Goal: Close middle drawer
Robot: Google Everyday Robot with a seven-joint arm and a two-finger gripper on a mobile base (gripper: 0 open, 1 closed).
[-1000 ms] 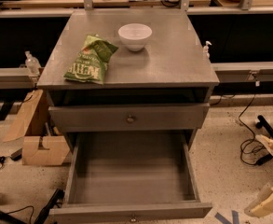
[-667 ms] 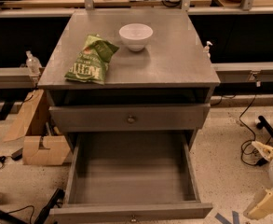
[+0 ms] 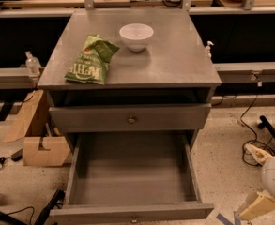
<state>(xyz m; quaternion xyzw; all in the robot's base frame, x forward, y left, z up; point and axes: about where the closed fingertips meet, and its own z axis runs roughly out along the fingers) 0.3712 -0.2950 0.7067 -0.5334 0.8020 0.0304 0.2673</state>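
A grey metal cabinet (image 3: 174, 55) stands in the middle of a workshop floor. The middle drawer (image 3: 132, 172), a wide grey drawer with a deep plain box, is pulled out all the way toward the near edge of the view. It is empty. Its low flat front panel (image 3: 165, 212) sits at the very bottom of the frame, and its small round brass knob (image 3: 134, 219) is only partly in view. Judging from this, the closing has not begun, so the whole push is left to do.

The robot's gripper (image 3: 256, 206), a pale beige part below a white rounded housing, hangs at the near right. It is well apart from the drawer and touches nothing. It is open, and nothing is seen in it.

Above the open box, a taller grey drawer front (image 3: 174, 118) overhangs the far end. A crumpled green crisp bag (image 3: 91, 60) and a white bowl (image 3: 136, 35) rest on the cabinet top.

The floor between the gripper and the front panel looks open. Black cables (image 3: 249, 139) lie farther right, and a brown cardboard box (image 3: 41, 149) sits to the left of the cabinet.
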